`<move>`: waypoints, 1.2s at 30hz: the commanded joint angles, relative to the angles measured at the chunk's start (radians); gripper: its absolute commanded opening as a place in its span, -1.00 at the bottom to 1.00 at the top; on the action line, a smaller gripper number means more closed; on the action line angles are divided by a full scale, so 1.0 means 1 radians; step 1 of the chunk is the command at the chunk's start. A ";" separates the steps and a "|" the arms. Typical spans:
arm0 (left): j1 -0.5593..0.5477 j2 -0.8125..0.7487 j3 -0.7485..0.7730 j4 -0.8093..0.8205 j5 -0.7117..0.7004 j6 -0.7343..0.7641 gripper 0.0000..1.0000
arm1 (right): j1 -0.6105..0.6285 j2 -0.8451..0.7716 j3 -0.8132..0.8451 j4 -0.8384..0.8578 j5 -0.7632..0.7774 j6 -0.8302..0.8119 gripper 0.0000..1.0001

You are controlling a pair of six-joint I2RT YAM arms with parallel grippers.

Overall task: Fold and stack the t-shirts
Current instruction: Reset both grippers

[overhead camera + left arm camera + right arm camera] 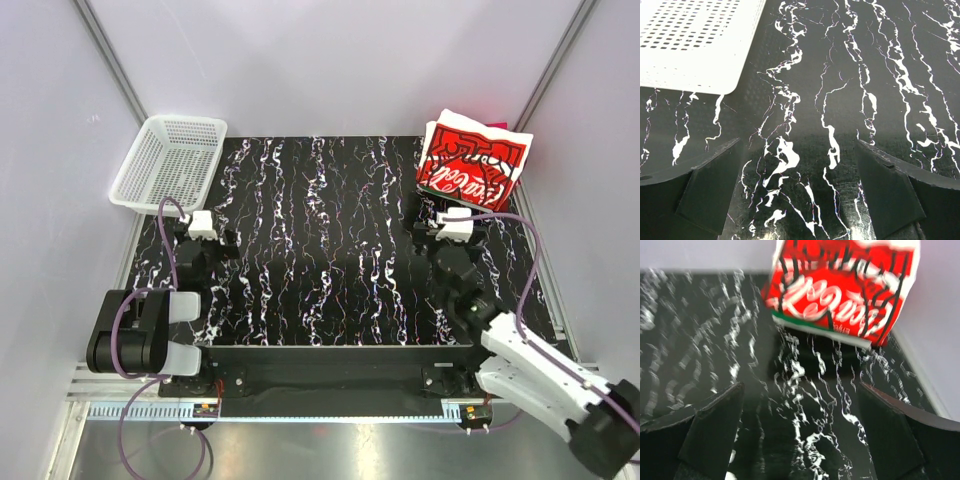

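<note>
While left end effector [799, 152] and right end effector [801, 392] gape empty, stacked t-shirts [472, 160] (Coca-Cola script uppermost)

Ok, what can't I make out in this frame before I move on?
Top external: how many t-shirts are in the stack; the printed top one covers the rest.
Right wrist: the print's lettering is blurred, and the top edge crops the stack.
Left wrist: most of the basket, cut off by the top and left edges.
</note>
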 commanded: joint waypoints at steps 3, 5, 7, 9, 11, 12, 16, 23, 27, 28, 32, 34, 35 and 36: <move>-0.001 -0.005 0.028 0.103 0.007 0.014 0.97 | -0.362 0.099 -0.130 0.197 -0.431 0.041 0.99; -0.003 -0.005 0.030 0.102 0.010 0.013 0.97 | -0.514 0.191 -0.178 0.332 -0.514 0.050 1.00; -0.003 -0.006 0.030 0.097 0.007 0.013 0.97 | -0.598 0.254 -0.198 0.441 -0.557 0.113 0.99; -0.003 -0.006 0.030 0.097 0.007 0.014 0.97 | -0.672 0.351 -0.215 0.527 -0.565 0.177 0.99; -0.003 -0.006 0.030 0.096 0.008 0.013 0.96 | -0.706 0.488 -0.244 0.715 -0.573 0.193 0.99; -0.003 -0.006 0.030 0.096 0.007 0.013 0.95 | -0.711 0.539 -0.246 0.768 -0.567 0.190 0.99; -0.003 -0.005 0.030 0.100 0.007 0.013 0.85 | -0.731 0.658 -0.232 0.918 -0.651 0.130 0.99; -0.001 -0.002 0.027 0.108 0.007 0.013 0.98 | -0.764 0.832 -0.192 1.035 -0.772 0.101 0.88; -0.001 -0.002 0.028 0.106 0.005 0.014 0.97 | -0.764 0.825 -0.152 0.943 -0.795 0.092 0.99; -0.001 -0.003 0.028 0.106 0.005 0.014 0.97 | -0.764 0.816 -0.129 0.870 -0.798 0.087 0.99; -0.011 -0.003 0.027 0.111 0.002 0.019 0.97 | -0.763 0.807 -0.199 0.996 -0.804 0.092 0.99; -0.023 -0.006 0.021 0.117 -0.044 0.020 0.98 | -0.763 0.805 -0.197 0.995 -0.815 0.087 0.99; -0.035 -0.008 0.018 0.122 -0.051 0.025 0.98 | -0.763 0.811 -0.183 0.977 -0.820 0.082 1.00; -0.044 -0.009 0.010 0.129 -0.083 0.027 0.97 | -0.761 0.813 -0.166 0.908 -0.820 0.081 1.00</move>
